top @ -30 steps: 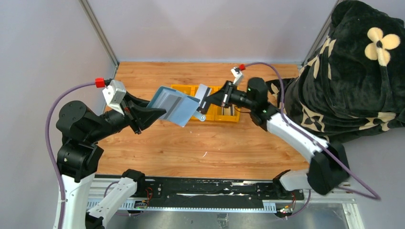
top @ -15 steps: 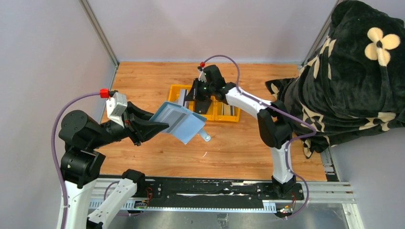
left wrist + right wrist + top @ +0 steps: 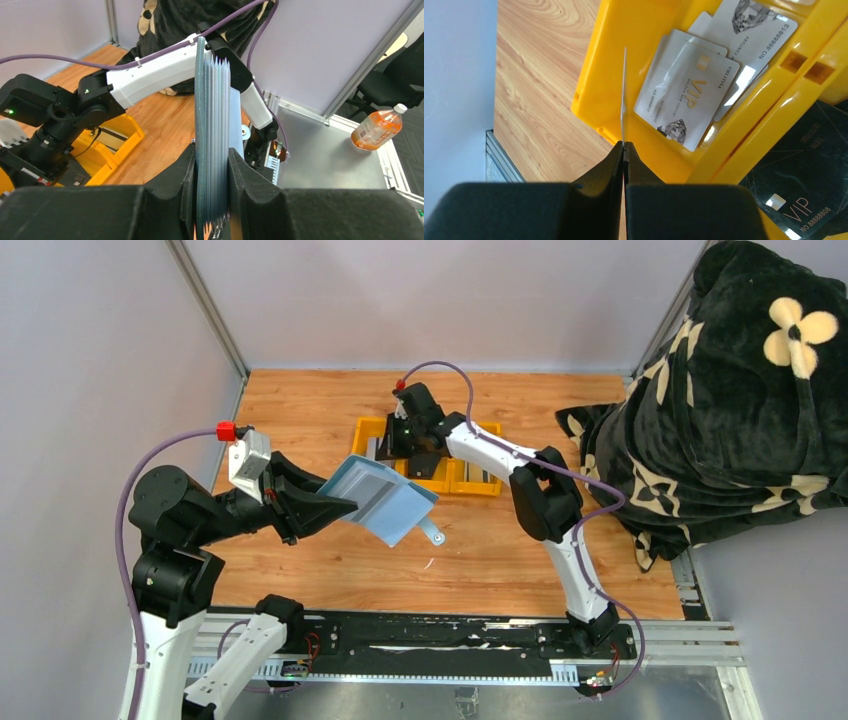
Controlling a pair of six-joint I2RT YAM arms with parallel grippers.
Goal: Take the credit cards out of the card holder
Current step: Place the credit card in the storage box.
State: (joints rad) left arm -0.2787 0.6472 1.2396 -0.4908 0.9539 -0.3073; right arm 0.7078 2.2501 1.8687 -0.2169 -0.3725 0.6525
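The right gripper (image 3: 624, 146), jaws pinched on a thin white plastic credit card (image 3: 624, 90) held edge-on, points it lengthwise toward the end compartment of the yellow plastic tray (image 3: 606, 60), while the left gripper (image 3: 212, 155) clamps the blue-grey folding card holder (image 3: 212, 100) aloft, apart.

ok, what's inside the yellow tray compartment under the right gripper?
Overlapping white VIP cards; the top one hides most of those beneath, so the count is unclear. The right gripper holds another card edge-on above the tray.
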